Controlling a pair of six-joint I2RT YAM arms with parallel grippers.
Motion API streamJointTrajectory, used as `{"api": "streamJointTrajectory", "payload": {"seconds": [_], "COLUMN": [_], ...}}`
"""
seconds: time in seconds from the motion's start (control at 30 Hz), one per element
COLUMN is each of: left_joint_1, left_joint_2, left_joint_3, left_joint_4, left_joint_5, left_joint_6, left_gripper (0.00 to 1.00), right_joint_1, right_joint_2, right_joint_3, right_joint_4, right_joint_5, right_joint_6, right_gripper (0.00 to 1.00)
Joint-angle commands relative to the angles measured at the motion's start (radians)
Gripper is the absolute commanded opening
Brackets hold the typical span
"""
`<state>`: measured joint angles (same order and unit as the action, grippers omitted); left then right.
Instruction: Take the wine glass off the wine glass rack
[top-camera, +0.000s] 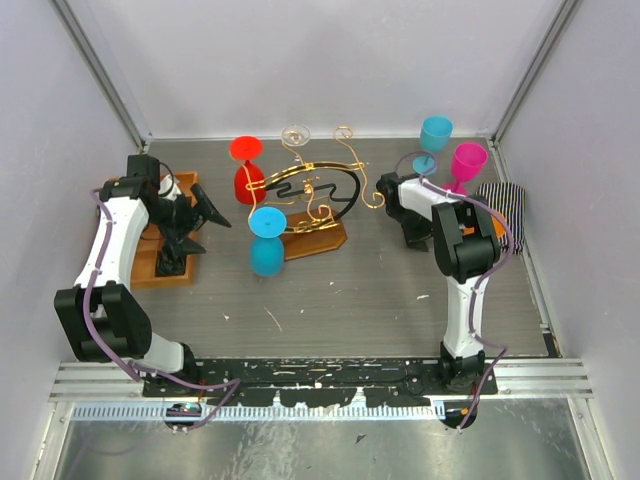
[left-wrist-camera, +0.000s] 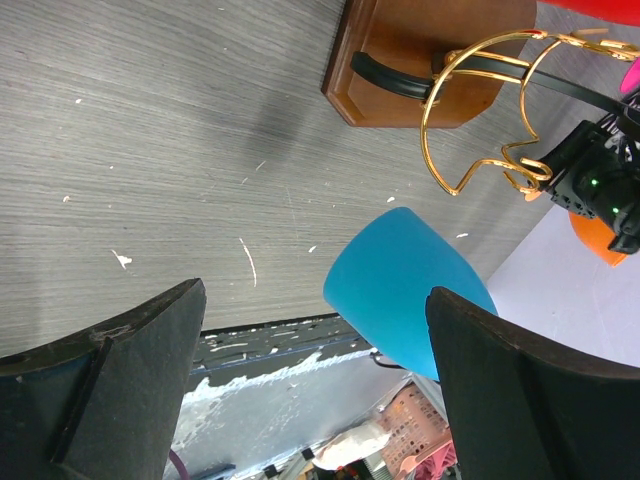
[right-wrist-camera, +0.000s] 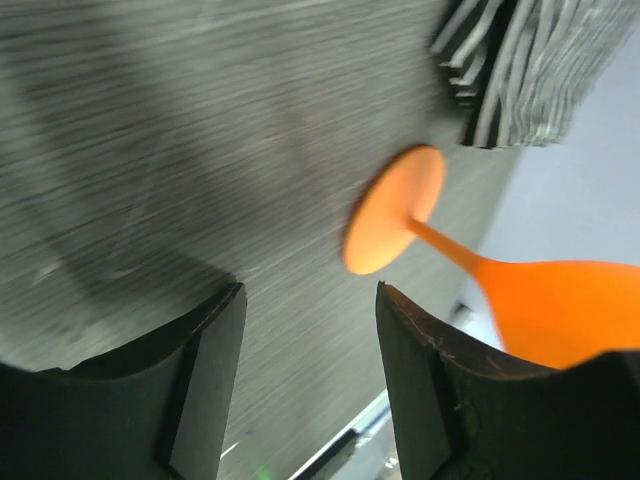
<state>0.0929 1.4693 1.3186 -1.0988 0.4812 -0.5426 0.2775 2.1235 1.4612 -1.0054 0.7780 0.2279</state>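
The wine glass rack (top-camera: 312, 192) is a gold wire stand on a brown wooden base (top-camera: 318, 240) at mid table. A red wine glass (top-camera: 247, 170) hangs at its left and a blue wine glass (top-camera: 267, 245) at its front. My left gripper (top-camera: 195, 235) is open and empty to the left of the rack. In the left wrist view the blue glass (left-wrist-camera: 405, 290) lies ahead between the open fingers (left-wrist-camera: 120, 370), not touched. My right gripper (right-wrist-camera: 310, 340) is open. An orange wine glass (right-wrist-camera: 395, 210) stands upright beyond its right finger, blurred.
An orange-brown compartment tray (top-camera: 160, 265) lies under my left gripper. A cyan glass (top-camera: 435, 133) and a magenta glass (top-camera: 467, 160) stand at the back right by a striped cloth (top-camera: 502, 200). My right arm (top-camera: 445, 215) reaches toward the rack's right scroll end.
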Motion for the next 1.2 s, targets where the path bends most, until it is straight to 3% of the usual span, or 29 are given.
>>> {"api": "streamJointTrajectory", "payload": {"seconds": [0.0,0.23,0.63,0.77,0.93,1.03,1.17], "left_joint_1": [0.004,0.004,0.005,0.004,0.004,-0.010,-0.074], "left_joint_2": [-0.009,-0.010,-0.014,-0.038,-0.112,-0.142,-0.181], "left_joint_3": [-0.005,-0.007,0.073,0.093,0.097,0.102,0.095], "left_joint_4": [-0.001,-0.001,-0.038,-0.006,0.068,0.087,0.149], "left_joint_5": [0.024,0.024,-0.080,-0.041,0.019,0.069,0.123], "left_joint_6": [0.015,0.016,0.032,0.018,-0.031,-0.056,-0.108], "left_gripper": [0.98,0.98,0.99,0.89,0.65,0.66,0.72], "right_joint_1": [0.017,0.015,-0.056,-0.076,-0.077,-0.077,-0.075], "right_joint_2": [-0.065,-0.120,-0.220,-0.257,-0.312,-0.378,-0.397], "right_joint_3": [0.024,0.086,0.379,0.466,0.569,0.609,0.699], "right_joint_4": [0.116,0.109,-0.003,-0.035,-0.076,-0.046,-0.017], "right_joint_5": [-0.419,-0.658,-0.650,-0.617,-0.621,-0.686,-0.949], "right_joint_6": [0.015,0.009,0.055,0.050,0.037,0.041,0.056], "right_gripper": [0.62,0.63,0.59,0.56,0.49,0.49,0.51]}}
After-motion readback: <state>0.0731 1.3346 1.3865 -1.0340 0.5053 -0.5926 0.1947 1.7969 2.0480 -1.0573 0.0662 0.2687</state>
